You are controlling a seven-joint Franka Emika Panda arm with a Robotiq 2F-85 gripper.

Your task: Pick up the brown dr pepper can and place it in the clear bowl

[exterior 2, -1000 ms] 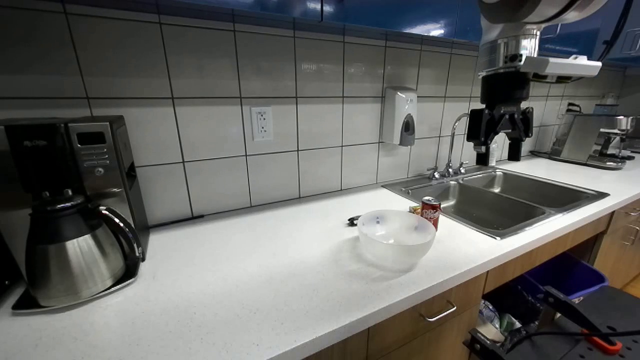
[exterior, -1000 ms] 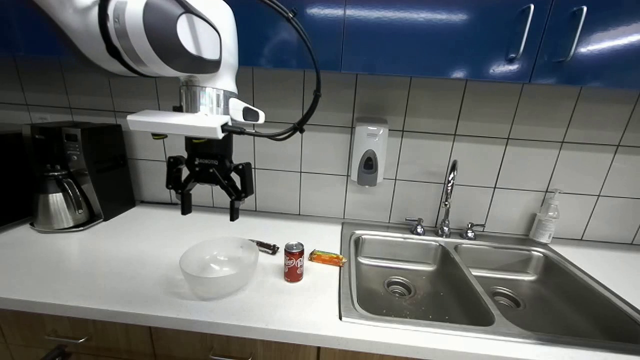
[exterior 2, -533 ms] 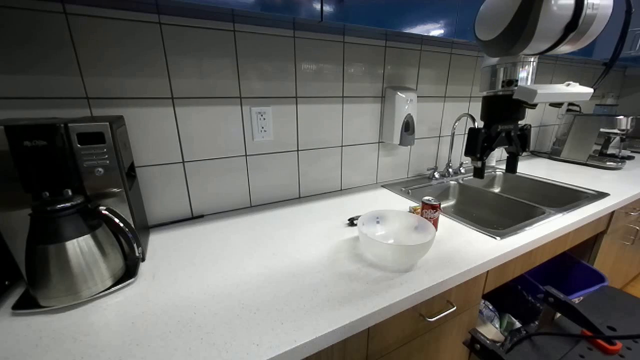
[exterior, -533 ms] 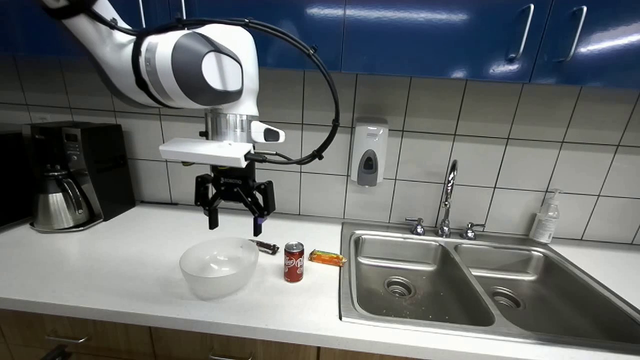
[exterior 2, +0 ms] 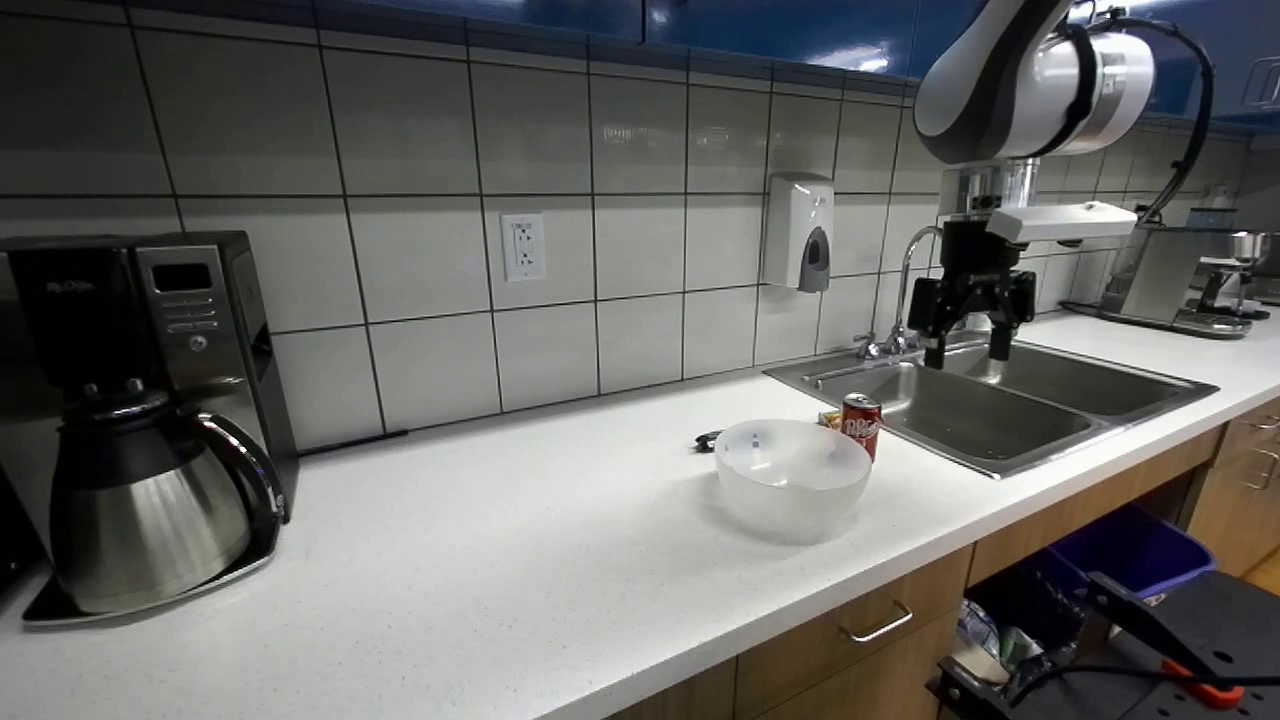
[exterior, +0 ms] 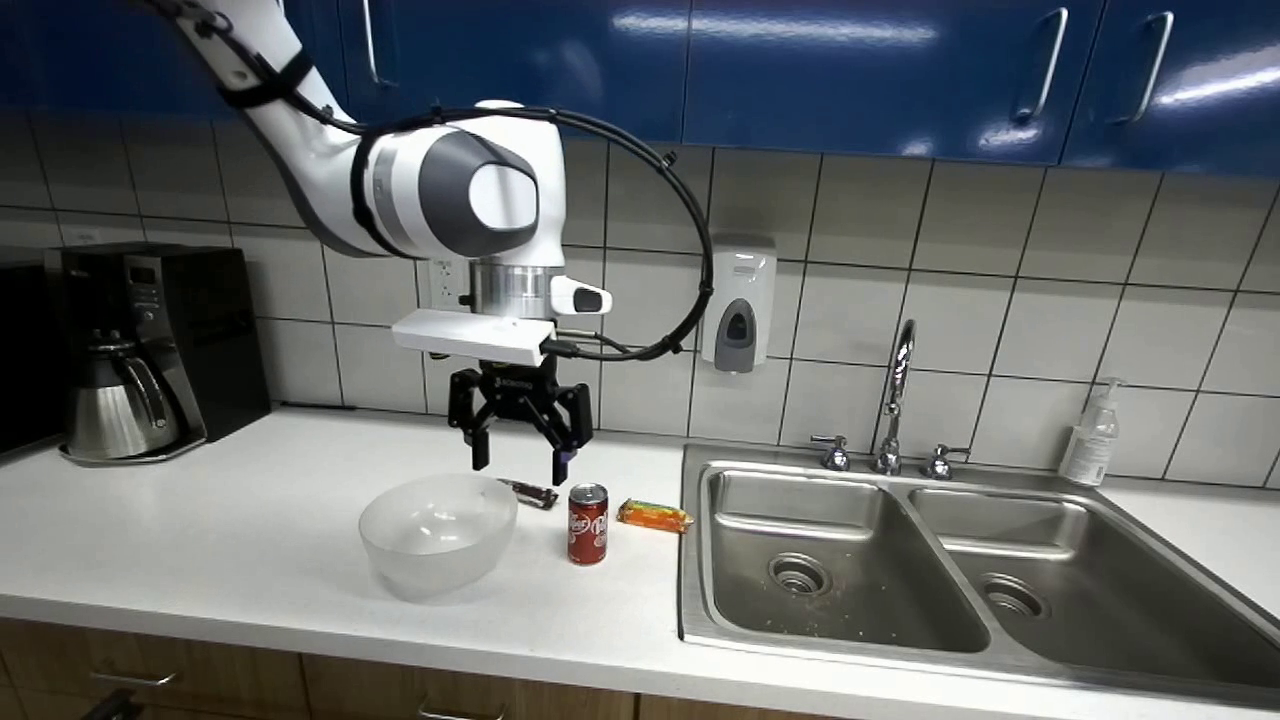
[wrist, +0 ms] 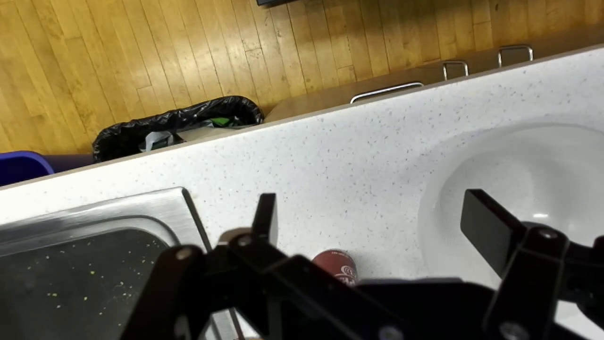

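The brown dr pepper can (exterior: 587, 525) stands upright on the white counter, just beside the clear bowl (exterior: 438, 545). In an exterior view the can (exterior 2: 861, 425) is partly hidden behind the bowl (exterior 2: 792, 490). My gripper (exterior: 520, 470) is open and empty, pointing down, in the air above the counter; it also shows in an exterior view (exterior 2: 967, 355). In the wrist view the open fingers (wrist: 370, 203) are wide apart. The can (wrist: 336, 265) shows below and between them, partly hidden by the gripper linkage. The bowl (wrist: 500, 156) lies behind the right finger.
An orange packet (exterior: 654, 516) lies between the can and the steel sink (exterior: 692, 590). A dark wrapped bar (exterior: 530, 493) lies behind the bowl. A faucet (exterior: 895, 400) rises behind the sink. A coffee maker (exterior: 160, 340) stands at the counter's far end.
The arm has come down and moved sideways, from above the bowl toward the can. The gripper has stayed open. The can and bowl have not moved.
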